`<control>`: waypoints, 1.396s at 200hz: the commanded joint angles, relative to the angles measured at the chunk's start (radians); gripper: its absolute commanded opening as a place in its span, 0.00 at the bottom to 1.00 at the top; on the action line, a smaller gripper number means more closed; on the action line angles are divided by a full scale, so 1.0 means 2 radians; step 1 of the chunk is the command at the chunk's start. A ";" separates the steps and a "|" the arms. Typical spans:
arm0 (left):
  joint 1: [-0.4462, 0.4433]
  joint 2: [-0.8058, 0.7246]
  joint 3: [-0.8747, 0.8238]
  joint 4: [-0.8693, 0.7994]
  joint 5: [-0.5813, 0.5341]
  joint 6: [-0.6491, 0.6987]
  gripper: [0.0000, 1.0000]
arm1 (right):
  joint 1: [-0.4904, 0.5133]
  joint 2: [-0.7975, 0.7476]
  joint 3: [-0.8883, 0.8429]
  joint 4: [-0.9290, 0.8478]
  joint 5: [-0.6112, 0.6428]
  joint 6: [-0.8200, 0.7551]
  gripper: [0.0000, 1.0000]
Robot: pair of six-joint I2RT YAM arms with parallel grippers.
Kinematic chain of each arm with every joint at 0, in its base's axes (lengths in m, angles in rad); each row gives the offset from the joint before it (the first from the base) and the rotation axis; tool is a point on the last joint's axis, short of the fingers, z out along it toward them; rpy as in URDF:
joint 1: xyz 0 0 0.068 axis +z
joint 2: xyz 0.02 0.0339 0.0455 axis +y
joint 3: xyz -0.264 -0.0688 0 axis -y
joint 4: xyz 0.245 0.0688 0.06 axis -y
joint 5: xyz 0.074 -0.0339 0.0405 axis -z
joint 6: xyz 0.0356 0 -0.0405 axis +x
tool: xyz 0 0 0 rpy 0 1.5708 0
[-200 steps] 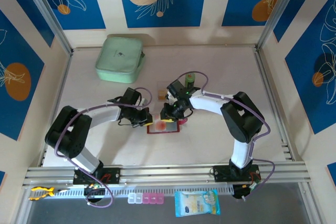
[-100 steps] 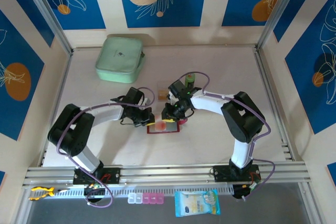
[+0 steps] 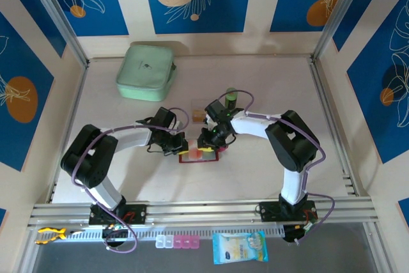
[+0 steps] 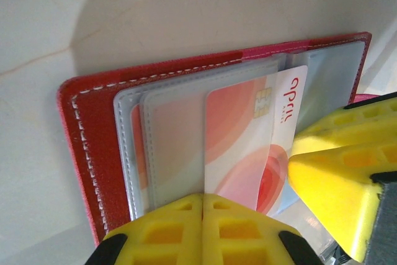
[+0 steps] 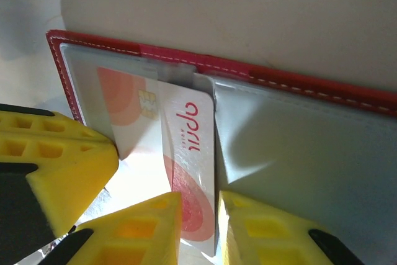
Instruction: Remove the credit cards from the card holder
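The dark red card holder (image 3: 199, 156) lies open on the table, its greyish clear sleeves (image 4: 167, 147) facing up. A white credit card (image 4: 248, 134) with orange-red circles sticks partly out of a sleeve. My left gripper (image 4: 202, 198) is shut, its tips pressed on the sleeves at the holder's left half (image 3: 181, 147). My right gripper (image 5: 198, 206) is partly open around the raised edge of that credit card (image 5: 186, 147), over the holder's middle (image 3: 208, 144). The right gripper's yellow fingers (image 4: 341, 172) crowd the left wrist view.
A mint-green zip case (image 3: 146, 71) sits at the back left. A clear plastic rectangle (image 3: 199, 112) lies just behind the holder, and a small green object (image 3: 231, 96) beyond it. Metal rails (image 3: 326, 113) border the table sides.
Both grippers stay at the card holder. The left arm's elbow has shifted slightly right, and the right arm has edged a little left.
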 commanded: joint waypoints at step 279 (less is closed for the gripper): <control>-0.001 -0.005 -0.001 -0.036 -0.021 0.019 0.03 | -0.018 -0.069 -0.007 -0.057 0.015 -0.047 0.06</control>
